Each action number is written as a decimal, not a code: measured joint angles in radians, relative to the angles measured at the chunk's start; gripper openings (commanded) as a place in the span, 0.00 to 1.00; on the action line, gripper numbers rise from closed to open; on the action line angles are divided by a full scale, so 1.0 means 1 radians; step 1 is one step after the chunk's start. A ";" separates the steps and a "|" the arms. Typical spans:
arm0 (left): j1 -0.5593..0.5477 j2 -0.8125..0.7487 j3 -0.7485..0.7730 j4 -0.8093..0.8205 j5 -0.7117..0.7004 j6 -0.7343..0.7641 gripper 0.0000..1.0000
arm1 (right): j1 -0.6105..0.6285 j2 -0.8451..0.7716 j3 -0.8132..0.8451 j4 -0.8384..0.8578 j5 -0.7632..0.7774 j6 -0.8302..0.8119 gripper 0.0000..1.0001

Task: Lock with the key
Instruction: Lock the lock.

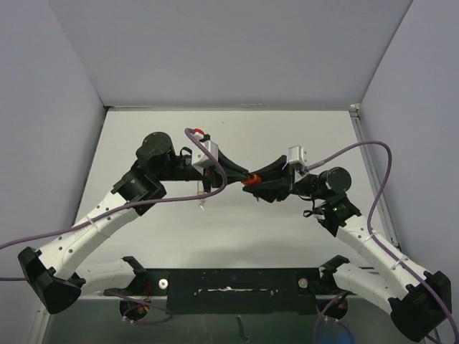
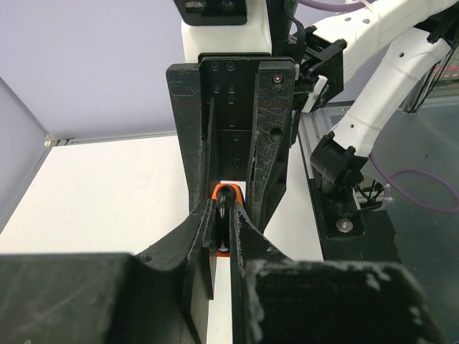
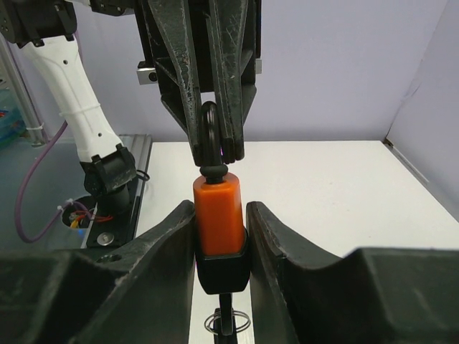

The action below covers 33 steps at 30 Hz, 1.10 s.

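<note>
— Above the table [image 1: 287, 229], how many things do you count?
— One orange padlock [image 3: 217, 208], held off the surface between both arms. My right gripper [image 3: 219, 218] clamps its body, and my left gripper [image 3: 214, 147] pinches its single black shackle [image 3: 213, 168]. One wire ring [image 3: 226, 322] hangs beneath; I can't tell whether there's a key.

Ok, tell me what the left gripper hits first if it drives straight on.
Most likely the orange padlock, directly ahead in the right gripper; the left gripper is shut on its black loop.
</note>
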 measured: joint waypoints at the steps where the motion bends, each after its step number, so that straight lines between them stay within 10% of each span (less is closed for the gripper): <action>1: 0.000 0.000 0.002 0.002 0.000 0.000 0.00 | 0.000 0.000 0.003 -0.005 0.000 -0.004 0.00; 33: -0.001 0.039 -0.016 0.150 -0.002 -0.021 0.00 | -0.005 -0.001 0.073 -0.118 0.056 -0.033 0.00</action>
